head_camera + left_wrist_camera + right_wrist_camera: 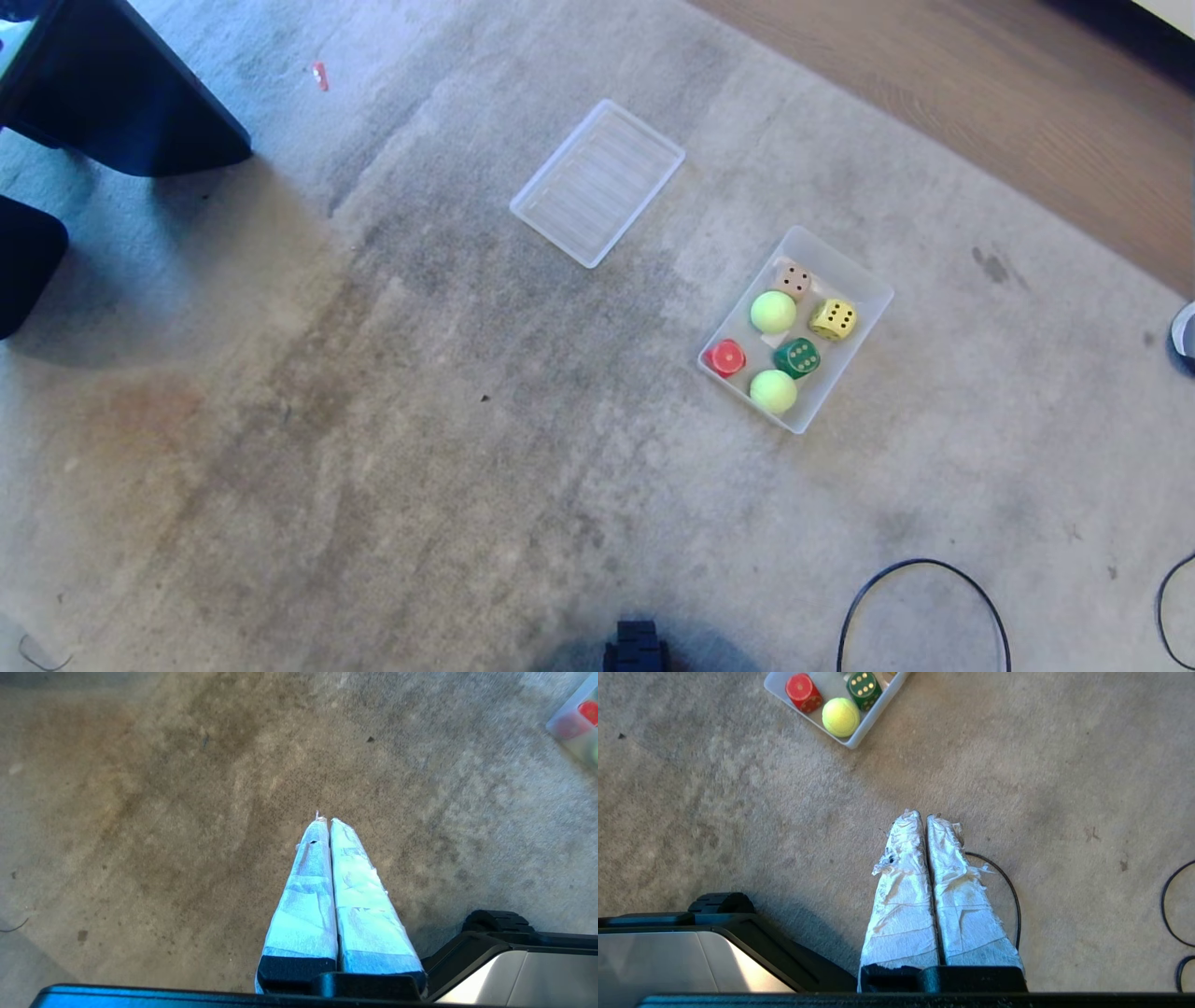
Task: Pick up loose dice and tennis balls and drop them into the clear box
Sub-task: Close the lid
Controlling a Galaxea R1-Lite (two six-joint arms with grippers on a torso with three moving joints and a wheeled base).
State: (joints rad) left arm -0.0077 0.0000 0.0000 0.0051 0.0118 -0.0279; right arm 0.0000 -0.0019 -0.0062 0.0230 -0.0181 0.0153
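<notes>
The left gripper (327, 820) was seen pressed tight together with nothing held; it hung over bare carpet (163, 812), low in the middle of its own view; the right gripper (923, 814) was closed up the same way and empty, with a black cable (1008, 882) lying just beside it. Neither gripper was seen in the head view.

The clear box (868, 291) was found on the carpet, right of the middle of the head view. Everything was already inside it: the red die (725, 357), the green die (798, 357), the yellow die (834, 319), the beige die (793, 279) and both tennis balls (773, 312). No loose die or ball was seen on the carpet; the job was judged as good as done. The flat lid (597, 183) lay apart, up and left of the box.
</notes>
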